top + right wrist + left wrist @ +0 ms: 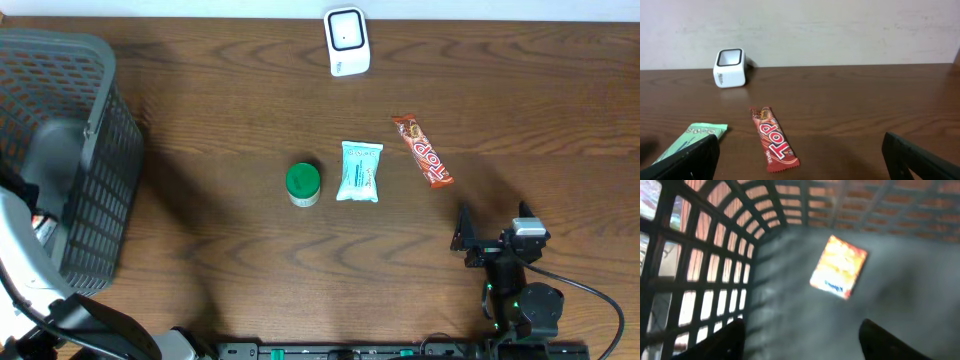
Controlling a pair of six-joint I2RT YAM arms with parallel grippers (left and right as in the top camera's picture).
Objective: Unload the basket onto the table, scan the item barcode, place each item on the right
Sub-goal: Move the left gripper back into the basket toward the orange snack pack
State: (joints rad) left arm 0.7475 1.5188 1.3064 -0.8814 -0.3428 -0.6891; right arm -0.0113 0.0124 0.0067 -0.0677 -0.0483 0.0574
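Observation:
The white barcode scanner (347, 41) stands at the table's far edge and also shows in the right wrist view as a white scanner (730, 68). My left gripper (800, 330) is down inside the dark mesh basket (90, 200), open, with nothing between its fingers. Below it an orange packet (839, 267) lies flat on the basket floor, apart from both fingers. My right gripper (493, 222) hovers open and empty near the front right of the table. A red candy bar (774, 138) lies just ahead of it.
A mint-green packet (360, 171) and a green-lidded tub (303, 183) sit mid-table, with the red candy bar (422, 150) to their right. The basket's lattice walls (705, 265) stand close on the left gripper's left side.

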